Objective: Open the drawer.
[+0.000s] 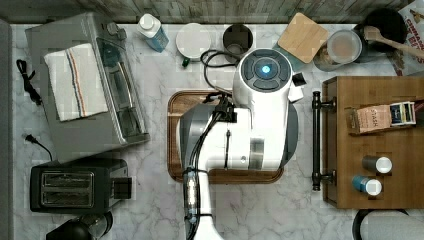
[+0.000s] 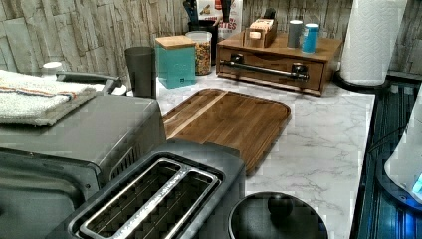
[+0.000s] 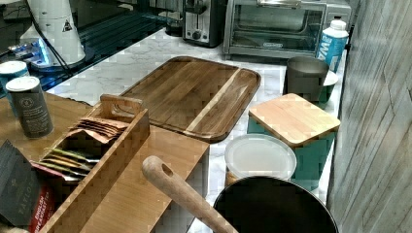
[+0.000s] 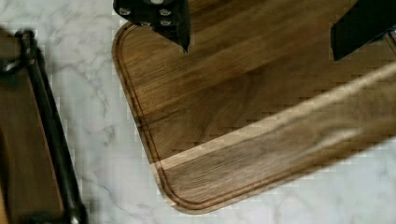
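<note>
Gripper (image 4: 259,44) hangs over the dark wooden tray (image 4: 243,116), fingers (image 4: 177,25) spread wide, nothing between them. Arm (image 1: 250,125) covers most of the tray in the top view. Drawer (image 2: 271,69) sits in the wooden box (image 1: 372,145) at the top view's right, just beside the tray; it looks closed, though the angle is poor. Black bar handle (image 1: 316,141) runs along its front, untouched. Tea holder (image 1: 382,118) and two shakers (image 1: 372,175) stand on the box. Marble counter (image 2: 318,144) underneath.
</note>
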### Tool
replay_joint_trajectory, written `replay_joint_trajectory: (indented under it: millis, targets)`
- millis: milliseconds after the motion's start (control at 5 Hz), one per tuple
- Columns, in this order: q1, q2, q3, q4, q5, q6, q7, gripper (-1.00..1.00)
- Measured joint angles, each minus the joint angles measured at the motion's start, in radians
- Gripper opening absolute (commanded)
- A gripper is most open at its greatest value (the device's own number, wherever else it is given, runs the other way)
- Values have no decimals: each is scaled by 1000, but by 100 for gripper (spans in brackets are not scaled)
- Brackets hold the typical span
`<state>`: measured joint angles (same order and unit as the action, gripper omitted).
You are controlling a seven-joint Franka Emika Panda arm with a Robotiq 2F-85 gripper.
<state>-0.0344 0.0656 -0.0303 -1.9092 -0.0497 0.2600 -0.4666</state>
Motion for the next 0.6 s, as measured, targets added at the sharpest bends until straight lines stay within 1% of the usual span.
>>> replay_joint_trajectory:
  millis: [200, 400, 600]
  targets:
    - [1, -1, -7, -37, -48, 15, -198, 100]
    - [-29, -1, -4, -81, -56, 77, -379, 100]
    - [-53, -9, -39, -136, -56, 185, -492, 100]
